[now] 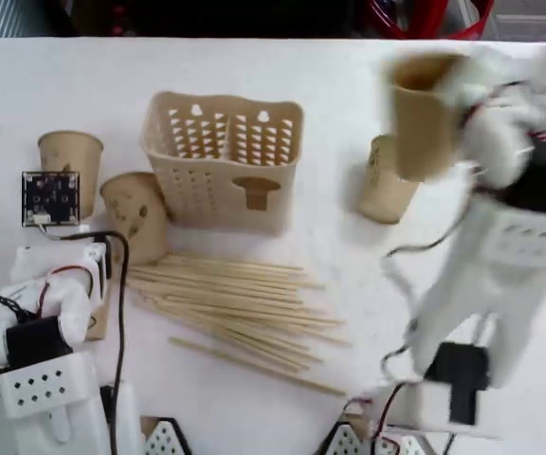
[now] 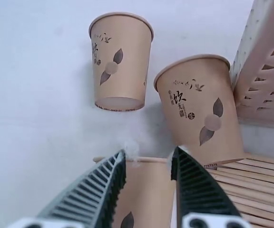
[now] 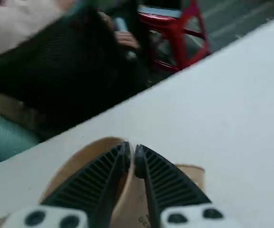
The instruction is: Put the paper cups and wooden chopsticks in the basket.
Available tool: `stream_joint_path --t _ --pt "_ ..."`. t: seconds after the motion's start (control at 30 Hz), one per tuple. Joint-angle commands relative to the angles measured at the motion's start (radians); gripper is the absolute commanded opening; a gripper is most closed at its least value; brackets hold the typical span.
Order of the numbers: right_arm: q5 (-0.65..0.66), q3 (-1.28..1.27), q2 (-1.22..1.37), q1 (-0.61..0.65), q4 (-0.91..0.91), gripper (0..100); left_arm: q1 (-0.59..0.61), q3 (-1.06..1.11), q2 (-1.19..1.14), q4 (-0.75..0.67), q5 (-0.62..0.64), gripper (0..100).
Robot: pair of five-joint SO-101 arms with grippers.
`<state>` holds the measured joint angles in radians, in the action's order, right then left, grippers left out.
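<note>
The beige slotted basket stands mid-table, its wall also seen in the left wrist view. In front of it lies a pile of wooden chopsticks. One paper cup lies on its side far left and another leans beside the basket. A third cup lies on its side right of the basket. My right gripper is shut on the rim of a fourth cup, held in the air. My left gripper is open over another cup at the near left.
A small black circuit board stands at the left by the cups, with a black cable running along the left arm. Red tubing and dark furniture lie beyond the table's far edge.
</note>
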<state>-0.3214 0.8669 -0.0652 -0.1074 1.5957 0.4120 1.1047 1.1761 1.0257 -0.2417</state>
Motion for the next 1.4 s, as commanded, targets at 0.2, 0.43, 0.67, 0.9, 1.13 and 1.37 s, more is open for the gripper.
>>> stream_joint_path --t 0.2,0.43,0.67,0.9,1.13,1.37 --pt "-0.015 0.028 -0.041 0.510 -0.348 1.7 0.001 -0.006 0.013 -0.026 -0.005 17" --pt "0.124 0.028 0.088 0.573 -0.521 1.7 0.001 -0.006 0.013 -0.025 -0.003 17" --pt "0.123 -0.011 0.108 0.535 -0.512 1.7 0.001 -0.005 0.013 -0.025 -0.002 17" --pt "0.025 -0.221 0.101 0.496 -0.552 1.7 0.001 0.021 0.013 -0.049 -0.002 17" --pt "0.023 -0.315 0.099 0.473 -0.625 1.9 0.001 0.025 0.013 -0.049 -0.002 17" --pt "0.015 -0.318 0.107 0.481 -0.539 12.5 0.001 0.023 0.013 -0.049 -0.002 17"
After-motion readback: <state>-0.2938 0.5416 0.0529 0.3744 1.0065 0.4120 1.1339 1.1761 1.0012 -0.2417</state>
